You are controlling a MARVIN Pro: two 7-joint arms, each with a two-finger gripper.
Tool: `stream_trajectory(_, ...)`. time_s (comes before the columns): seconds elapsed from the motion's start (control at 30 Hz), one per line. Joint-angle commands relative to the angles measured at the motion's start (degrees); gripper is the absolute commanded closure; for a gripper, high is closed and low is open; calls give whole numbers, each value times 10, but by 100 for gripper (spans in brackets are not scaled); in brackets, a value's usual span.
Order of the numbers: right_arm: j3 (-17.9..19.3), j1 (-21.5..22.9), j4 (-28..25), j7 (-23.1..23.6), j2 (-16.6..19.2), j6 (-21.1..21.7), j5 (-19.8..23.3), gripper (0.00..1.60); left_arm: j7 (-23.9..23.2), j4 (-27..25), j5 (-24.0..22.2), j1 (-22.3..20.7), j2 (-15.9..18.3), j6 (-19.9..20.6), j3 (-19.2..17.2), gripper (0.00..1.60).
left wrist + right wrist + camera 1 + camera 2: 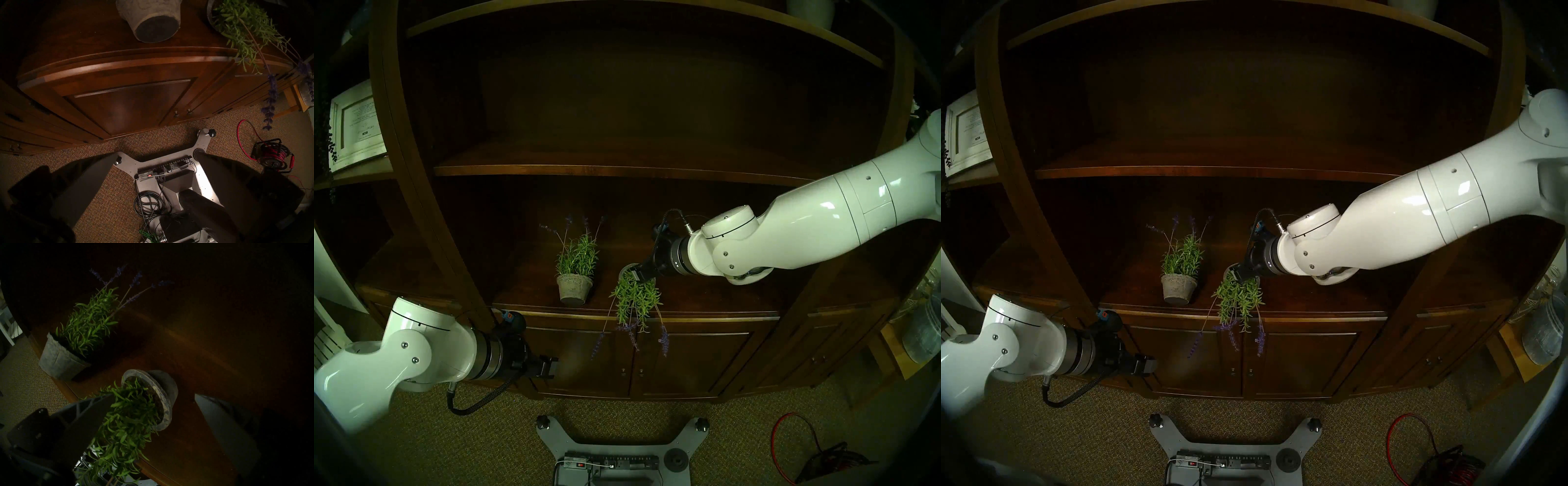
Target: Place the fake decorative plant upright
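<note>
Tipped plant (pixel 634 298) lies foliage toward shelf's front edge.

Dim light. A dark wooden cabinet (pixel 619 101) with 2 shelves rises beyond my right gripper; its paneled doors (pixel 687 363) sit below it. Speckled carpet (pixel 483 441) spreads under my left gripper, a red cable reel (pixel 271 156) to its right.

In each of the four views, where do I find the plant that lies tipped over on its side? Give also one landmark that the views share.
Head stereo left: tipped plant, centre, foliage over the cabinet edge.
Head stereo right: centre, slightly further left.
Left wrist: top right corner.
Right wrist: lower centre, between the right gripper fingers.
Shared landmark: the upright plant in its grey pot.
</note>
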Motion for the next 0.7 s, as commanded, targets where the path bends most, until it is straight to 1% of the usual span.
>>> stream_trajectory(0.0, 12, 7, 10, 2, 0, -13, -6, 0, 0, -7, 0, -4, 1, -1, -7, 0)
stream_trajectory(0.3, 10, 0, 18, 0, -8, -16, -6, 0, 0, -7, 0, -4, 1, -1, -7, 0)
stream_trajectory(0.37, 10, 1, 19, -5, -12, -12, -4, 0, 0, -7, 0, -4, 1, -1, -7, 0)
stream_trajectory(0.43, 11, 3, 24, -9, -21, 1, 6, 0, 0, -7, 0, -4, 1, -1, -7, 0)
stream_trajectory(0.67, 15, -5, 36, -10, -33, 4, 12, 0, 0, -7, 0, -4, 1, -1, -7, 0)
